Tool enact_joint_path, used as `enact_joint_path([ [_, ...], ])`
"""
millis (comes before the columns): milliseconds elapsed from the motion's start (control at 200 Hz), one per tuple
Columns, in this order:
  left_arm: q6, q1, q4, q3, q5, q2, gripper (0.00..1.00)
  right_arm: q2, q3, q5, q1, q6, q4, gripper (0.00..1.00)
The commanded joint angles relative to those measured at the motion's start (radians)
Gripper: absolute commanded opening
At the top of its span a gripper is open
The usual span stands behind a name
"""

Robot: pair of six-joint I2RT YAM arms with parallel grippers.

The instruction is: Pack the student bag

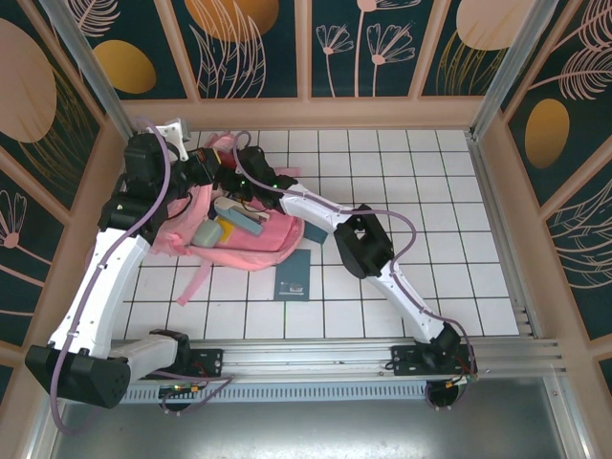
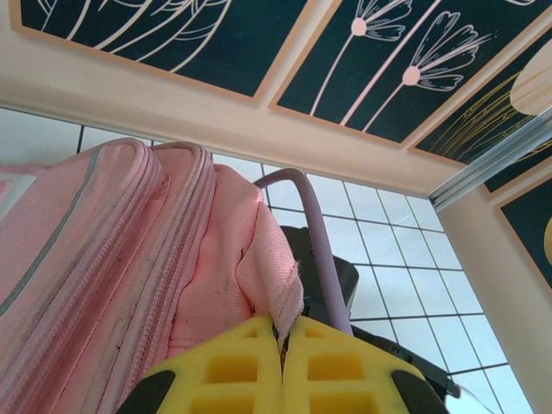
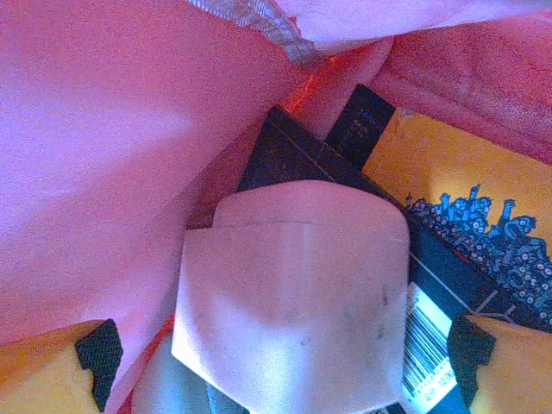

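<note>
The bag (image 1: 251, 251) lies at the table's left rear, under both arms. The left gripper (image 2: 282, 335) is clamped tight on a fold of its rim, likely to hold the mouth open. Inside, the right gripper (image 3: 285, 349) stands wide, clear of a pale object (image 3: 293, 276) between its fingers, apparently to leave it beside an orange book (image 3: 448, 164).

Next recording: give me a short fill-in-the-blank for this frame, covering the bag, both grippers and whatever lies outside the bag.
1. The left gripper is shut on a fold of the ____ student bag.
2. The right gripper, reaching inside the bag, has its jaws ____.
3. The dark teal book lies flat on the tiled ____, next to the bag rather than in it.

Missing words: pink; open; table
</note>
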Motion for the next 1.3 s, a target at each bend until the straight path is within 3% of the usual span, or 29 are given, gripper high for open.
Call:
enact_joint_path([
  [0, -0.013, 0.0, 0.147, 0.034, 0.047, -0.019, 0.0, -0.065, -0.035, -0.005, -0.002, -0.028, 0.055, 0.99],
  [175, -0.008, -0.002, 0.138, 0.04, 0.011, -0.022, 0.0, -0.154, -0.128, 0.023, 0.002, -0.114, 0.04, 0.99],
  [535, -0.009, -0.002, 0.118, 0.042, -0.034, -0.043, 0.0, -0.404, -0.5, 0.133, 0.01, -0.301, 0.131, 0.99],
  [856, -0.016, 0.0, 0.109, -0.013, -0.104, -0.092, 0.0, -0.73, -0.838, 0.245, 0.009, -0.462, 0.25, 0.99],
  [1036, -0.033, 0.0, 0.104, -0.044, -0.255, -0.156, 0.0, -0.908, -1.001, 0.289, -0.032, -0.459, 0.247, 0.96],
  [1186, -0.064, 0.003, 0.089, -0.053, -0.469, -0.217, 0.0, -1.013, -1.121, 0.314, -0.1, -0.416, 0.154, 0.92],
  [1296, -0.068, 0.004, 0.09, -0.052, -0.565, -0.233, 0.0, -1.036, -1.165, 0.284, -0.153, -0.408, 0.04, 0.88],
])
